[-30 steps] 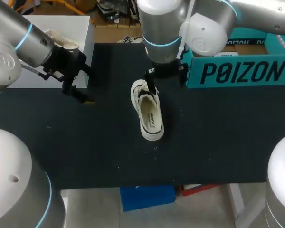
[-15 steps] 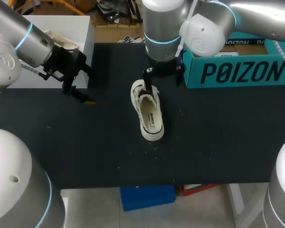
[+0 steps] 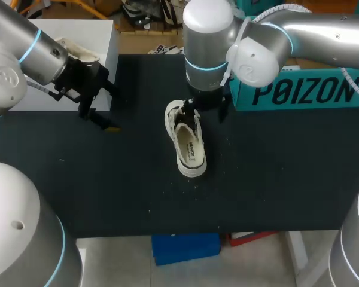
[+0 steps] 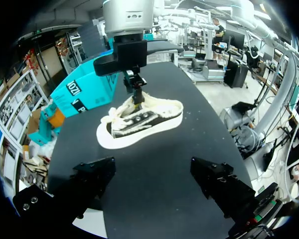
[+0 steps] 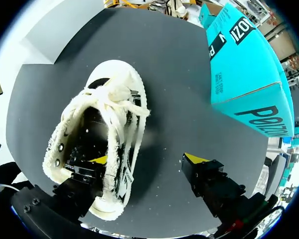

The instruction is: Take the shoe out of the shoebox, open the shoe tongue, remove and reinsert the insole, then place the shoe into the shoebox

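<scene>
Right gripper point(image 5: 145, 159) is spread wide. One finger point(image 5: 97, 160) is dipped down inside the opening of the white shoe point(image 5: 102, 114), the other is out over the black table point(image 3: 275, 173) beside it, so nothing's clamped. The shoe sits upright on its sole mid-table, near the teal shoebox point(image 3: 299, 91). Left gripper point(image 4: 154, 181) hangs wide open too with nothing in it, well off to the shoe's side.

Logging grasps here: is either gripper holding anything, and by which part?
Nothing is held. The right gripper is open, one finger inside the shoe, the other clear of it; the left gripper is open, empty.
</scene>
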`<state>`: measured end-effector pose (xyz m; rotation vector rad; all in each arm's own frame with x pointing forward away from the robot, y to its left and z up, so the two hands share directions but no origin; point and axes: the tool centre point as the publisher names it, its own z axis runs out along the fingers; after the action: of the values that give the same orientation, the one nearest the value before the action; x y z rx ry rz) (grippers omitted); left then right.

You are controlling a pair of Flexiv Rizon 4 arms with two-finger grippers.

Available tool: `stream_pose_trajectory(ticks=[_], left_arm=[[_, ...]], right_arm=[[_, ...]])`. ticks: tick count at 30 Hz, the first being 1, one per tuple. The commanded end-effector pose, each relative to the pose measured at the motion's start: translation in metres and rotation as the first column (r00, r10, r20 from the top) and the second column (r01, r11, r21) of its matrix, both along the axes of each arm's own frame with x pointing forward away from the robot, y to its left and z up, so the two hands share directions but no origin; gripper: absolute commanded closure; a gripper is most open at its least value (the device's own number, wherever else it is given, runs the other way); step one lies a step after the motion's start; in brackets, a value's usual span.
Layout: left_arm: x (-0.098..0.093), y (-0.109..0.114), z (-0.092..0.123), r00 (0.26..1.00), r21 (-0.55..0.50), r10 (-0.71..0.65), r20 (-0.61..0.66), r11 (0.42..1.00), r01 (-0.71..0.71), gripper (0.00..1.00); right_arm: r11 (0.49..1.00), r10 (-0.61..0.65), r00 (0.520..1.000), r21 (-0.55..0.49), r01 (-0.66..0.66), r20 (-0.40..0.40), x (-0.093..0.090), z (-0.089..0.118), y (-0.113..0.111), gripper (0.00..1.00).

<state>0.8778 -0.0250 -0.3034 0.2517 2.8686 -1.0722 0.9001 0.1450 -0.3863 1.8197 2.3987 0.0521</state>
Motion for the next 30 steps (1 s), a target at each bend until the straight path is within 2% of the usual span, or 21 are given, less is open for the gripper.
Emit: stream_pose_trajectory(ticks=[1,4,5,6,7,11,19,25,30], left_arm=[[-0.001,0.0,0.0,1.0,0.003,0.001,0.001,1.0,-0.001,0.0],[-0.001,0.0,0.0,1.0,0.003,0.001,0.001,1.0,-0.001,0.0],[-0.001,0.0,0.0,1.0,0.003,0.001,0.001,1.0,-0.001,0.0],[-0.001,0.0,0.0,1.0,0.003,0.001,0.001,1.0,-0.001,0.0],[-0.001,0.0,0.0,1.0,0.003,0.001,0.001,1.0,-0.001,0.0],[-0.001,0.0,0.0,1.0,0.003,0.001,0.001,1.0,-0.001,0.0],[-0.001,0.0,0.0,1.0,0.003,0.001,0.001,1.0,-0.001,0.0],[-0.001,0.0,0.0,1.0,0.003,0.001,0.001,1.0,-0.001,0.0],[-0.001,0.0,0.0,1.0,0.003,0.001,0.001,1.0,-0.001,0.0]], right_arm=[[1.0,0.001,1.0,0.01,-0.001,-0.016,0.004,-0.014,0.002,0.51],[1.0,0.005,1.0,0.017,-0.004,-0.026,0.003,-0.02,0.003,0.6],[1.0,0.006,0.999,0.016,-0.005,-0.035,0.002,-0.022,0.003,0.7],[1.0,0.005,0.999,0.013,-0.004,-0.041,0.001,-0.021,0.004,0.93],[1.0,0.002,0.999,0.014,-0.002,-0.045,0.001,-0.02,0.006,1.0],[1.0,0.01,0.998,0.011,-0.009,-0.058,-0.003,-0.003,0.007,1.0],[0.999,0.033,0.997,-0.011,-0.034,-0.07,0.001,0.06,0.005,1.0],[0.989,0.149,0.982,0.014,-0.149,-0.114,0.004,0.108,-0.011,1.0],[0.959,0.283,0.954,0.028,-0.282,-0.096,0.012,0.166,-0.037,1.0]])
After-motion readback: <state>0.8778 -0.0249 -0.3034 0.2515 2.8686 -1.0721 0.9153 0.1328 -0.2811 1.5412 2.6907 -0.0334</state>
